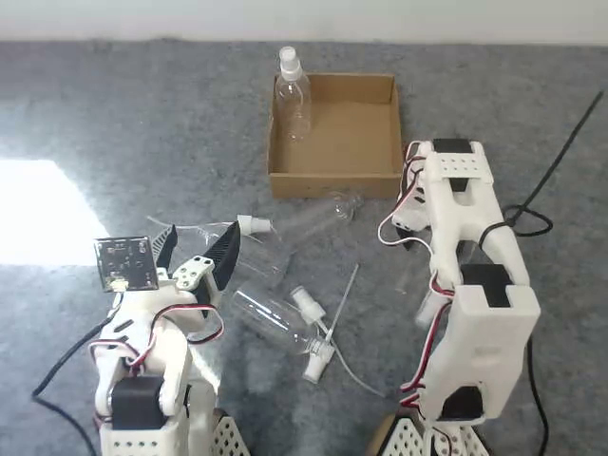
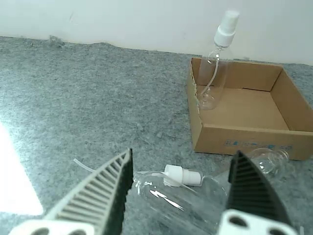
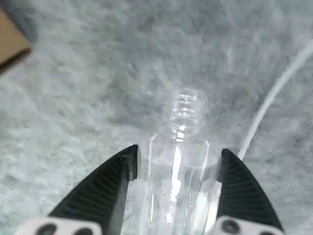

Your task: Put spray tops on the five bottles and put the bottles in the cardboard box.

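A capped bottle (image 1: 293, 95) stands upright in the back left corner of the cardboard box (image 1: 380, 179); the left wrist view has the same bottle (image 2: 217, 63) and box (image 2: 244, 134). My left gripper (image 2: 185, 154) is open well above the mat at front left (image 1: 195, 242), and a bottle and a loose white spray top (image 2: 182, 188) lie on the mat beyond its fingers. My right gripper (image 3: 179, 151) is open with its fingers on either side of a clear uncapped bottle (image 3: 180, 156), a small gap on each side. The right arm (image 1: 470, 237) covers that gripper from above.
An uncapped bottle (image 1: 328, 214) lies against the box's front wall. Another clear bottle (image 1: 271, 318) lies mid-table beside two loose spray tops (image 1: 309, 304) (image 1: 318, 359) with long tubes. A white tube (image 3: 274, 93) runs past the right gripper. Cables trail on the right.
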`<state>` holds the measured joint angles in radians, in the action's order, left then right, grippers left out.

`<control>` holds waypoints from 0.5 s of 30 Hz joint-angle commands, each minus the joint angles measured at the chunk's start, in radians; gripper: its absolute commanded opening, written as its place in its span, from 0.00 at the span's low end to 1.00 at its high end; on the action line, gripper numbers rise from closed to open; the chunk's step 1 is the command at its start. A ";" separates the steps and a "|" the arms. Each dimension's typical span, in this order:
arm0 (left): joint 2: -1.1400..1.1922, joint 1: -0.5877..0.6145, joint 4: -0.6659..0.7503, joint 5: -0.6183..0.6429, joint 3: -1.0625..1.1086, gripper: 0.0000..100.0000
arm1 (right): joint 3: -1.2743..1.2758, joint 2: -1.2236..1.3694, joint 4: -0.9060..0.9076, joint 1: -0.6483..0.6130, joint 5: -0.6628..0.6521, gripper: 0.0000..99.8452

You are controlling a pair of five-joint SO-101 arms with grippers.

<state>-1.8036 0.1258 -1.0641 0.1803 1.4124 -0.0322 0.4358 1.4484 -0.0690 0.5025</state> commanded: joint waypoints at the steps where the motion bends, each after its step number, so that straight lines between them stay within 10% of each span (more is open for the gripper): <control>1: -0.020 -0.002 0.006 0.006 -0.016 0.29 | -0.094 -0.013 0.036 0.039 -0.034 0.22; 15: -0.020 -0.002 0.006 0.006 -0.016 0.29 | -0.103 0.085 0.033 0.031 -0.037 0.22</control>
<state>-1.8036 0.1258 -1.0641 0.1803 1.4124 -0.0967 0.5155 1.4745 -0.0430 0.4856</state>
